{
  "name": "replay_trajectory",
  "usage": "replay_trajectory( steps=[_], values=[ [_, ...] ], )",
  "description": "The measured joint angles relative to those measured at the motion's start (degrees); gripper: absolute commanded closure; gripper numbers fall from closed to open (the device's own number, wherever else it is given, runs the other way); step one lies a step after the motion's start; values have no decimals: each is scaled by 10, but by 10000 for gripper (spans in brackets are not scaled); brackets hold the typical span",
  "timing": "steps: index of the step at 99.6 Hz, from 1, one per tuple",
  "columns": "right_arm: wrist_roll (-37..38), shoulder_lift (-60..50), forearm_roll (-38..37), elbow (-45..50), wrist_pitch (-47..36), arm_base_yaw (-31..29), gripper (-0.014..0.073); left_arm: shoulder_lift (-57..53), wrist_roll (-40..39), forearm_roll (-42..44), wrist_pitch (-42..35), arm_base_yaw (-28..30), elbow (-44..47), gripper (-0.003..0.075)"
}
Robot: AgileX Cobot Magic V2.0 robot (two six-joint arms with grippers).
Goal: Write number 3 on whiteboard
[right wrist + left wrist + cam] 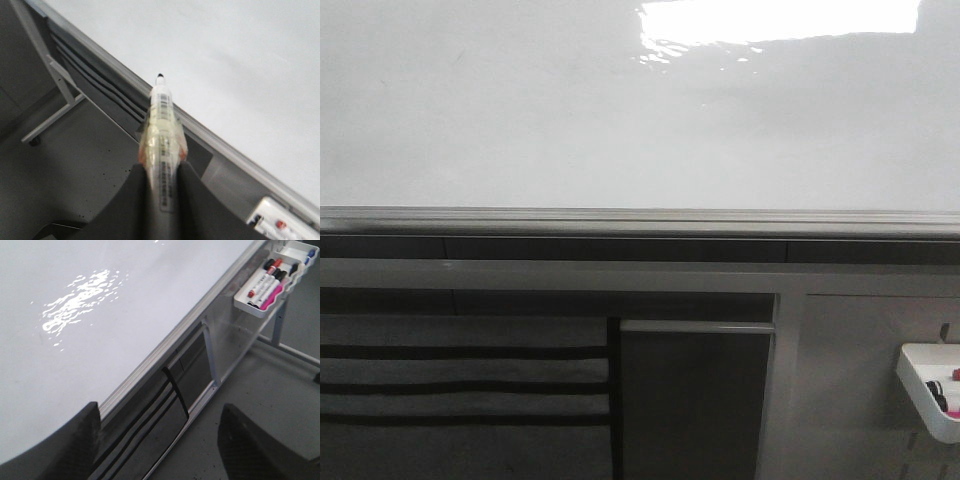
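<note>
The whiteboard (570,120) is a glossy white board with a grey metal edge and bright glare; it shows in all views (100,305) (240,65). No number 3 shows on it; the visible surface is blank. My right gripper (162,167) is shut on a white marker (161,135) wrapped in clear tape, its black tip bare and pointing toward the board's lower edge, apart from the surface. My left gripper (160,440) is open and empty, hanging over the board's lower edge. Neither gripper shows in the front view.
A small white tray (270,285) with several markers hangs below the board's edge; it also shows in the front view (932,385) and in the right wrist view (282,225). A grey metal stand frame (55,95) and grey floor (280,385) lie below.
</note>
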Motion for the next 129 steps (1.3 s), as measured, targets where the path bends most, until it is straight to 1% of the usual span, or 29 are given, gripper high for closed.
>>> replay_trajectory(
  steps=[8,19,39,52,67,84,91,99,110,118,129],
  values=[
    [24,-34,-3,39,-5,-27,601,-19,-33,-2,-32,19,37,256],
    [34,-61,-4,75,-6,-38,600,-26,-62,-3,-67,32,70,256],
    [35,-68,1,82,-3,-38,601,-24,-70,-4,-83,35,82,256],
    [35,-60,17,77,-19,-38,600,-23,-71,-4,-85,35,82,256],
    [40,16,21,23,2,-38,600,-23,-71,-4,-85,35,82,256],
    [45,157,22,-95,60,-38,600,-23,-71,-5,-85,35,82,256],
    [47,207,16,-139,74,-26,600,-23,-71,-5,-85,35,82,256],
    [56,245,-10,-172,65,16,600,-23,-71,-5,-85,35,82,256],
    [112,277,-82,-197,28,72,600,-23,-71,-5,-85,35,82,256],
    [135,304,-111,-209,8,83,600,-23,-71,-5,-85,35,82,256],
    [144,334,-125,-219,-17,80,600,-23,-71,-5,-85,35,82,256]
  ],
)
